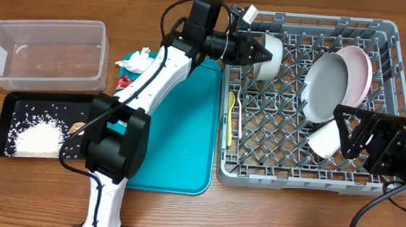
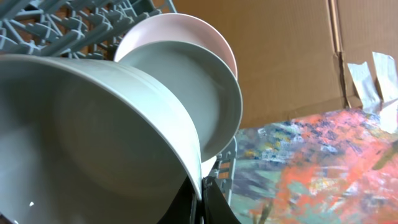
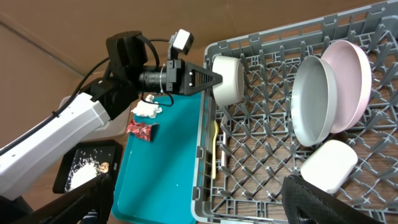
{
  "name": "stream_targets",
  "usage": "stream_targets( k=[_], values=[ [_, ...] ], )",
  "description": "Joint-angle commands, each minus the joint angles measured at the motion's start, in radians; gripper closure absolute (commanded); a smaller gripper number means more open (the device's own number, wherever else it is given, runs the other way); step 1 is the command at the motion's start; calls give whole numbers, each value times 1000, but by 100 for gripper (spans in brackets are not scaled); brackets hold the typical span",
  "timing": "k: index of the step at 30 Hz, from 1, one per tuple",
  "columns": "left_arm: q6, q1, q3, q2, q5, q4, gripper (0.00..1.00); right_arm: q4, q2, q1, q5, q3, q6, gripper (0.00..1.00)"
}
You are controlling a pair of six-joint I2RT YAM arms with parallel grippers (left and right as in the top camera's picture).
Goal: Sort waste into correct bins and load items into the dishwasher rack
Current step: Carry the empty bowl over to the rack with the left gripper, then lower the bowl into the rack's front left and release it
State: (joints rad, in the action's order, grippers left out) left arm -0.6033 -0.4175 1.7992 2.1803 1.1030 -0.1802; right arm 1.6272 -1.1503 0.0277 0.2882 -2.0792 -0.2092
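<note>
My left gripper [image 1: 263,55] is shut on the rim of the small grey bowl [image 1: 270,58], holding it on its side over the far left corner of the dishwasher rack [image 1: 299,182]. In the left wrist view the bowl [image 2: 93,137] fills the left, pinched at its edge by my fingers [image 2: 214,202]. The grey plate [image 1: 327,83] and pink plate [image 1: 360,68] stand upright in the rack. A white cup [image 1: 324,140] and a yellow utensil [image 1: 230,119] lie in it too. My right gripper [image 1: 344,132] hangs open beside the cup, holding nothing.
A crumpled napkin [image 1: 138,59] and a red wrapper [image 1: 124,83] lie at the teal tray's [image 1: 178,148] far left corner. The black tray [image 1: 2,123] holds rice [image 1: 38,137] and a brown scrap [image 1: 78,127]. Behind it stands the clear tub [image 1: 48,54].
</note>
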Motion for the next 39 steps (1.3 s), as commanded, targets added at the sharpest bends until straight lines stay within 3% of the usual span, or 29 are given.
stream_targets(
  k=[1, 18, 28, 31, 37, 39],
  values=[
    [17, 4, -8, 6, 43, -4, 96, 2, 6, 5, 0, -3, -5, 10],
    [50, 12, -111, 6, 16, -15, 94, 3, 6, 5, 0, -3, -5, 10],
    [142, 75, -111, 6, -14, -192, 93, 5, 6, 5, 0, -3, -5, 10],
    [165, 99, -111, 6, -14, -239, 81, 5, 6, 5, 0, -3, -5, 10],
    [208, 159, -111, 6, -11, -333, 71, 5, 6, 5, 0, -3, -5, 10],
    [209, 179, -111, 5, 13, -344, 44, 5, 6, 5, 0, -3, -5, 10]
  ],
)
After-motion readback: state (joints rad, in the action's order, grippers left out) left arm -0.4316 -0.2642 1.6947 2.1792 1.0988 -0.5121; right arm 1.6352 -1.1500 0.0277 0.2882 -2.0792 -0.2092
